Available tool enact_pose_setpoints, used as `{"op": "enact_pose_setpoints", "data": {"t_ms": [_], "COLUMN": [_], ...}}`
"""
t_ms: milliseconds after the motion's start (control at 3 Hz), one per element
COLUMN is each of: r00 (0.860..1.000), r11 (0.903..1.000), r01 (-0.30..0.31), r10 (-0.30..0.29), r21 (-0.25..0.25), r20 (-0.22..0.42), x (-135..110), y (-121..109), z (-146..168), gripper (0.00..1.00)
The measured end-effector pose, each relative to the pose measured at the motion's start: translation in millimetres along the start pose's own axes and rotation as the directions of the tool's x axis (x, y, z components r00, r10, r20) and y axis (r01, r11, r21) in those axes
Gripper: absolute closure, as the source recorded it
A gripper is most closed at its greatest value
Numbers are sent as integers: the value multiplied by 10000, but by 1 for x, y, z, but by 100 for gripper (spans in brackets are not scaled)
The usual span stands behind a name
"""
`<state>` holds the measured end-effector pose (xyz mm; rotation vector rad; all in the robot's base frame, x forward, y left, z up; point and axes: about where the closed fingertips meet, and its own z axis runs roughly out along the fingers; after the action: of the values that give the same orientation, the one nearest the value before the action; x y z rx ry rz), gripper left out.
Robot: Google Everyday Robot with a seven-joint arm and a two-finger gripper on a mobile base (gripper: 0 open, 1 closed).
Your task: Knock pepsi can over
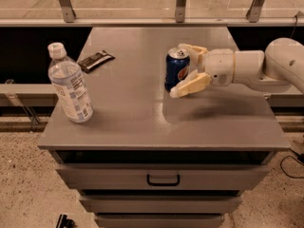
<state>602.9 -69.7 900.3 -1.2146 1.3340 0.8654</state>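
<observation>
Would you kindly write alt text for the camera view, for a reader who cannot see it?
The gripper, reaching in from the picture's right with its jaws open, brackets an upright pepsi can on a grey drawer cabinet. A clear water bottle stands near the front left corner, and a dark snack-bar wrapper lies behind it.

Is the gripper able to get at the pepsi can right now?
Probably yes: the gripper sits right at the upright pepsi can, open fingers straddling it, nothing between. Water bottle and wrapper lie far off.
</observation>
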Motion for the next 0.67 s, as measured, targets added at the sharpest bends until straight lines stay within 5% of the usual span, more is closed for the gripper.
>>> {"op": "enact_pose_setpoints", "data": {"t_ms": [667], "r00": [9994], "r11": [9999], "r01": [-22], "r10": [19], "r21": [115], "r20": [335], "x": [9], "y": [-3], "z": [7], "gripper": [0]}}
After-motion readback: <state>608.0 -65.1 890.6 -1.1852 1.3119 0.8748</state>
